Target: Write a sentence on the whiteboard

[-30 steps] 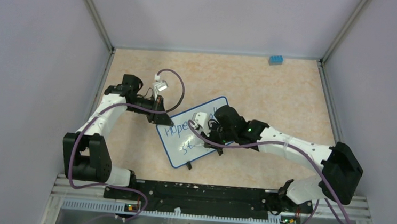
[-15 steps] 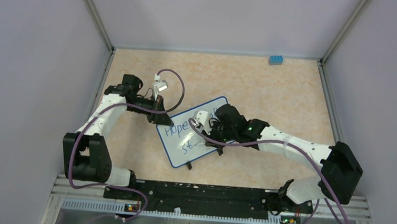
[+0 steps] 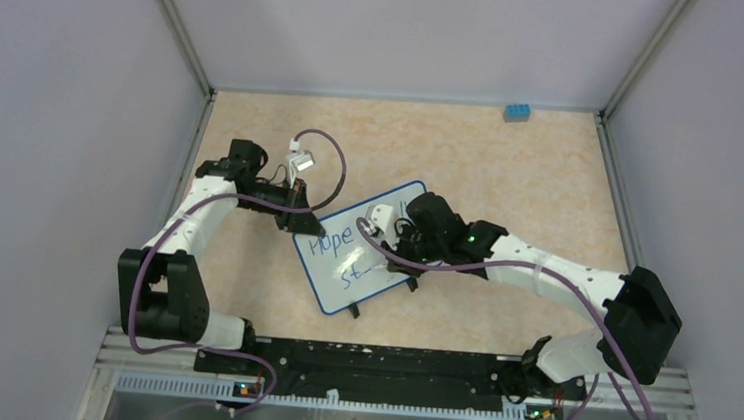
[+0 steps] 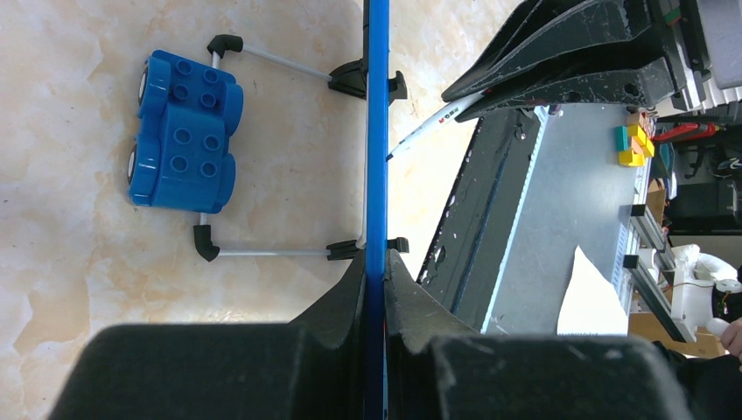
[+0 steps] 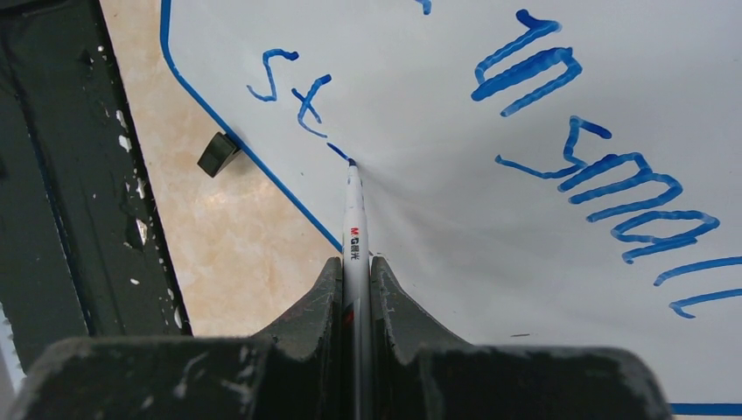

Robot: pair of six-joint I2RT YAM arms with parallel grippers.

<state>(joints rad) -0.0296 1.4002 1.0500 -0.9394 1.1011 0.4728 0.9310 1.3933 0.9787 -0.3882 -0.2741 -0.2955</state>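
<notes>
The whiteboard (image 3: 338,286) stands tilted on the table, propped on wire legs with black feet (image 4: 206,245). My left gripper (image 3: 299,221) is shut on the board's blue rim (image 4: 377,131) at its upper left edge. The left wrist view shows both jaws pressed against that rim (image 4: 376,262). My right gripper (image 5: 356,262) is shut on a white marker (image 5: 354,219). The marker's tip touches the board just after "St" (image 5: 293,87) in the lower line. The sentence (image 5: 604,184) shows in blue as "in small" there and as "Hope" (image 3: 331,239) from above.
A blue toy brick (image 3: 516,112) lies at the table's far right edge and also shows beyond the board as a blue brick (image 4: 182,131). Grey walls close in the table on three sides. A black rail (image 3: 376,363) runs along the near edge. A purple cable (image 3: 327,156) loops above the left gripper.
My right gripper has edged slightly to the right with the marker along the lower line. The left gripper and the board have stayed still.
</notes>
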